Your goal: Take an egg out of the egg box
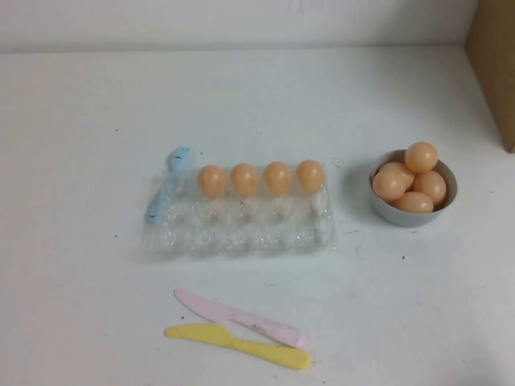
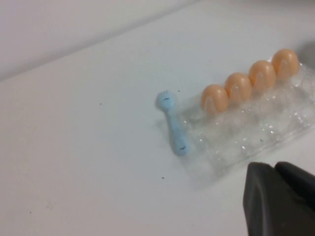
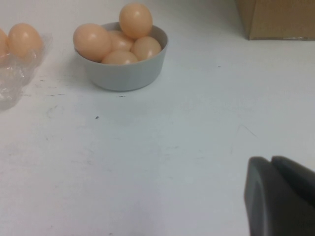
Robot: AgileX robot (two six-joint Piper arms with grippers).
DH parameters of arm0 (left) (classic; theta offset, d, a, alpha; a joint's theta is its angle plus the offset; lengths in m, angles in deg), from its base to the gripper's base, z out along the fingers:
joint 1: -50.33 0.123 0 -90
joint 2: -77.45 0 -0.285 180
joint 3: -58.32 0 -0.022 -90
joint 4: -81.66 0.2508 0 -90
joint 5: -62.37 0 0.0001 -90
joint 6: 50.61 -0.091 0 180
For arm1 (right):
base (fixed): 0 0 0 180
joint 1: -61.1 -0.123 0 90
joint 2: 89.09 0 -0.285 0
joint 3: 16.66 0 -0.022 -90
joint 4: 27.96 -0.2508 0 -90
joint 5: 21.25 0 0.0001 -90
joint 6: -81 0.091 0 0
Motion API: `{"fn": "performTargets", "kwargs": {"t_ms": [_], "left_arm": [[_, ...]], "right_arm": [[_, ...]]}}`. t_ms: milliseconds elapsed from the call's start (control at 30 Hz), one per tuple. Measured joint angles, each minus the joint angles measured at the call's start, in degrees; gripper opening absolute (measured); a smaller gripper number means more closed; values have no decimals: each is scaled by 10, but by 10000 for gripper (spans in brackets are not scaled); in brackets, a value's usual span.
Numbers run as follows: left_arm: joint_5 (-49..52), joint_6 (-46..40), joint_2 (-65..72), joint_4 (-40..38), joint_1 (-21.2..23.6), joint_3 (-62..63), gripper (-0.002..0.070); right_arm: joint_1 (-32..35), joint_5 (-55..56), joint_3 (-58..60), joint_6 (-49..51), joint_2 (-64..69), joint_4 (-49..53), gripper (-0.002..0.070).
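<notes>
The clear plastic egg box (image 1: pixel 241 229) lies mid-table. Its far row holds several orange-tan eggs, from the leftmost egg (image 1: pixel 212 180) to the rightmost egg (image 1: pixel 310 175). The near cups are empty. The left wrist view shows the box (image 2: pixel 256 132) and its eggs (image 2: pixel 214 98). My left gripper (image 2: pixel 274 168) is shut and empty, held back from the box's near left corner. My right gripper (image 3: pixel 270 160) is shut and empty over bare table, well short of the bowl. Neither gripper shows in the high view.
A grey bowl (image 1: pixel 388 211) with several eggs stands right of the box. A blue toy fork (image 1: pixel 167 183) lies at the box's left end. A pink knife (image 1: pixel 241 318) and a yellow knife (image 1: pixel 237 346) lie near the front. A brown box (image 1: pixel 492 56) stands at the far right.
</notes>
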Motion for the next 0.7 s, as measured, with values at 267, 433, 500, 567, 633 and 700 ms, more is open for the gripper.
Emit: {"fn": "performTargets", "kwargs": {"t_ms": [267,433,500,567,633,700], "left_arm": [[-152,-21,-171,-37,148,-149,-3],[-208,-98,-247,-137,243,-227,-3],[-221,-114,-255,-160,266,-247,-3],[-227,-121,-256,-168,285,-267,-3],[-230,-125,-256,-171,297,-284,-3],[-231,-126,-256,-173,306,-302,-3]], "right_arm": [[0,0,0,0,0,0,-17],[0,0,0,0,0,0,-17],[0,0,0,0,0,0,-17],[0,0,0,0,0,0,-17],[0,0,0,0,0,0,-17],[0,0,0,0,0,0,-17]]}}
